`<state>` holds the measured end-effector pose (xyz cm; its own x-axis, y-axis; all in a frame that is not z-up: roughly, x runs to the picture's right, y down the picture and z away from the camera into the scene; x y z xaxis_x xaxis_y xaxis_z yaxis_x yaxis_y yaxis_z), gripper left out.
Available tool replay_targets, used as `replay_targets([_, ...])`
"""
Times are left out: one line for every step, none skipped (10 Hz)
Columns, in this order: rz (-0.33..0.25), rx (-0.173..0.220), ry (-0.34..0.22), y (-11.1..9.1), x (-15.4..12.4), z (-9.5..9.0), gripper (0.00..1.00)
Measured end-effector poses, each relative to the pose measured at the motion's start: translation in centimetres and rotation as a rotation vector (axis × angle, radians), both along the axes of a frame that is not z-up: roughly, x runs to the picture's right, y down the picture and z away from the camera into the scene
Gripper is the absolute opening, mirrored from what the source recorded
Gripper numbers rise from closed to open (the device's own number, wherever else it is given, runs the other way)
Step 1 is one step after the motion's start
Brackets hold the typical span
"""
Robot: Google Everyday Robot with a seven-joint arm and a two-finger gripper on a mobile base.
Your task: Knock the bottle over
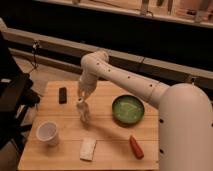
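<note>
- The bottle (82,111) is probably light and tippy: a slim plastic body on a small base, taller than it is wide, so a modest sideways push should topple it.
- Clear plastic like this tends to be smooth and a little springy, so a contact may slide off rather than bite; nothing about it looks fragile.
- No firm hold seems needed for this task. The best contact point is high up, near the cap, where a nudge has the most leverage; a push low on the body would more likely slide it along the surface (105,142).
- Once down it may roll, being round.
- It looks slim and pale, with a white cap and a light label, standing upright or nearly so.
- It stands left of centre on the wooden surface, between the dark block (62,94) and the green bowl (128,109), above the white sponge (88,148) and to the upper right of the white cup (47,133).
- The end effector (81,96) hangs just above the bottle's cap, at or very near contact; whether its fingers are spread or closed I cannot tell.
- An orange-red carrot-like item (136,146) lies well apart, lower right.
</note>
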<state>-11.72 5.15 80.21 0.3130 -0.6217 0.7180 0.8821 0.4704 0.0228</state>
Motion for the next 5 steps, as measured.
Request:
replay_targets([0.001, -0.018, -0.013, 0.7, -0.5, -0.3, 0.01])
replay_targets([-0.001, -0.04, -0.037, 1.8, -1.5, -1.1, 0.01])
replay_targets([-0.007, -0.06, -0.056, 2.8, -2.3, -1.9, 0.01])
replay_targets([-0.013, -0.073, -0.068, 3.5, -2.7, -2.5, 0.01])
replay_targets([-0.022, -0.087, -0.08, 4.1, -3.2, -3.2, 0.01])
